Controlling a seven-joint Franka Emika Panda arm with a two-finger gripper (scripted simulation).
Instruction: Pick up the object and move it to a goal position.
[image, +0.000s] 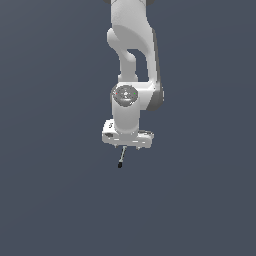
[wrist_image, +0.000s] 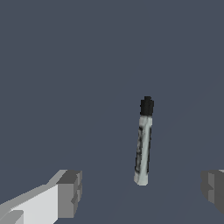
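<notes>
Stick-shaped object (wrist_image: 143, 144): a pale grey shaft with dark markings along its length, ending in a short black tip. In the wrist view it appears between the 2 fingers and clear of both, with grey ground showing on either side of it; its black tip points away from the fingers and its rounded grey end lies nearer them. It runs almost straight, leaning only slightly.

In the exterior view the object (image: 121, 158) shows as a very thin sliver just under the white gripper (image: 127, 148), black end lowest, tilted a little toward the exterior view's left. It is too small there to tell whether it stands on the ground or hangs above it, and whether its upper end touches the gripper.

The gripper (wrist_image: 142, 190) has its jaws set wide apart: 1 grey finger pad (wrist_image: 69, 193) with its white mount sits at one side of the wrist view, the other pad (wrist_image: 213, 191) is cut by the frame edge at the opposite side, and neither pad touches the object.

Above the gripper, the exterior view shows the white arm (image: 131, 70) coming down from the top edge of the frame, with a round joint cap facing the camera and the hand pointing straight down.

All around lies a plain, flat, dark blue-grey ground (image: 50, 200) with no markings.
</notes>
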